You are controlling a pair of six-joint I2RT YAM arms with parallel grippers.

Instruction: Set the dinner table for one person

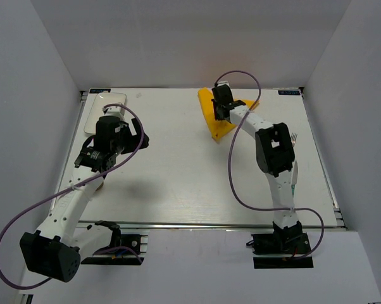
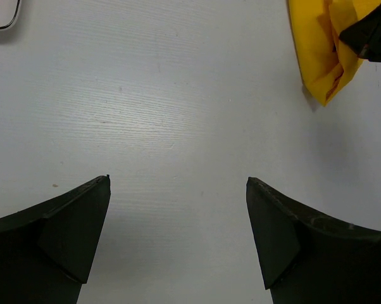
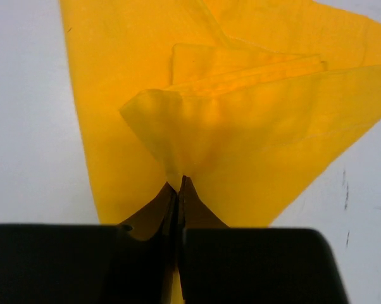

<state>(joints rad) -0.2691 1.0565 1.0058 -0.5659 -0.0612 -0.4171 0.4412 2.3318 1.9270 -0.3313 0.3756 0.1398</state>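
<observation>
One counter (image 1: 178, 183), one plate, one yellow cloth and two arms are in view. The white counter fills the floor of the walled cell, with a metal rail along its near edge.

At far left, the small white plate (image 1: 94, 106) lies in the back corner, partly under the left arm. That arm rises from its near-left base, bends, and leans toward the far left. The left end effector (image 2: 178, 182) hangs above bare counter with its fingers (image 2: 76, 221) spread wide, holding nothing. Its own camera shows that gap. The same camera catches a corner of the plate at top left, and the cloth with a dark tip of the other arm at top right.

Right of centre, the yellow cloth (image 1: 217, 130) lies crumpled near the back edge. The right arm climbs from its near-right base, elbows out by the right edge, then angles back leftward to the cloth. From above, the pinch is hidden. The right wrist camera shows the right end effector (image 3: 180, 185) pressed together on a raised fold of the cloth.
</observation>
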